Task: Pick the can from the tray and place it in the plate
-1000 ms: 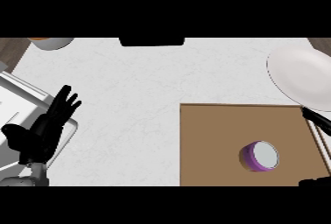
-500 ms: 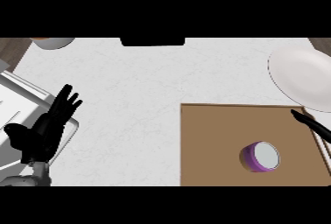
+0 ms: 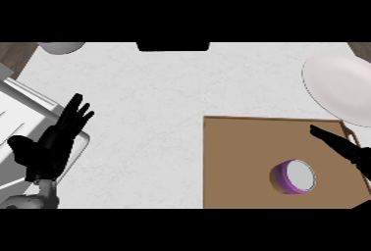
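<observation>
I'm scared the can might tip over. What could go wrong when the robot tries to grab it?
The can stands on the brown tray, and the right hand comes in from the side with straight fingers, so it might bump the can over before closing on it. The plate sits partly off the right edge of the view, so the can might land near its rim.

White marbled bench [image 3: 181, 93] fills the view, dark wood floor [image 3: 14, 51] peeking at both top corners, light even throughout.
</observation>
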`<action>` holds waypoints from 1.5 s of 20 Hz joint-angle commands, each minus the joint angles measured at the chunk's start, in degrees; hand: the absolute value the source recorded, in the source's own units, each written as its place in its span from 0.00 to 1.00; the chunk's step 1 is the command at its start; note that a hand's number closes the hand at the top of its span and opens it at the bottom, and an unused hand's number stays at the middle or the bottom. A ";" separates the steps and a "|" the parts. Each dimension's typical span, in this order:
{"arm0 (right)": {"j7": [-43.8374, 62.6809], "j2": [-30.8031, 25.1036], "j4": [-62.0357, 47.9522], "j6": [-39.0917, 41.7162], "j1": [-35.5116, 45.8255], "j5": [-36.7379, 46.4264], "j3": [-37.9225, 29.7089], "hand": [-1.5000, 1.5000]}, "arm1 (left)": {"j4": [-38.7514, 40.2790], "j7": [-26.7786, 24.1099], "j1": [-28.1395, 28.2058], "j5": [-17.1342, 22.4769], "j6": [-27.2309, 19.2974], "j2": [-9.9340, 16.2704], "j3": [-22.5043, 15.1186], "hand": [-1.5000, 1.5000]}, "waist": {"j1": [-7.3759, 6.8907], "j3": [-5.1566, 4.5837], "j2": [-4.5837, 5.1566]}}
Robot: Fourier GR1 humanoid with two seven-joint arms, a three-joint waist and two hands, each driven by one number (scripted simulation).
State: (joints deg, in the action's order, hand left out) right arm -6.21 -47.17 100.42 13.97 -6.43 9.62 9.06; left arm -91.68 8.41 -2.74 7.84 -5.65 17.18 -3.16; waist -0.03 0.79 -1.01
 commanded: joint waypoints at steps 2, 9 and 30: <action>7.63 1.75 -1.56 3.40 7.80 3.12 3.20 0.00 | 8.42 3.08 -7.35 -0.39 -0.47 -0.36 1.76 0.50 | -0.08 -0.84 1.35; 11.34 3.96 2.51 5.61 4.31 5.64 5.15 0.00 | 8.11 1.50 -4.85 0.55 2.29 1.28 4.04 0.50 | 0.42 -0.83 1.12; 5.03 11.58 -8.86 9.99 13.53 19.07 12.21 1.00 | 6.43 3.89 -6.24 -1.64 1.59 -2.16 3.51 0.50 | 0.01 -0.77 1.20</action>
State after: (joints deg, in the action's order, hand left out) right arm 3.01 -36.85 95.52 23.28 4.13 26.79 20.45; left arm -91.97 9.84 -3.05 6.54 -3.30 15.32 -1.35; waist -0.28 0.66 -0.98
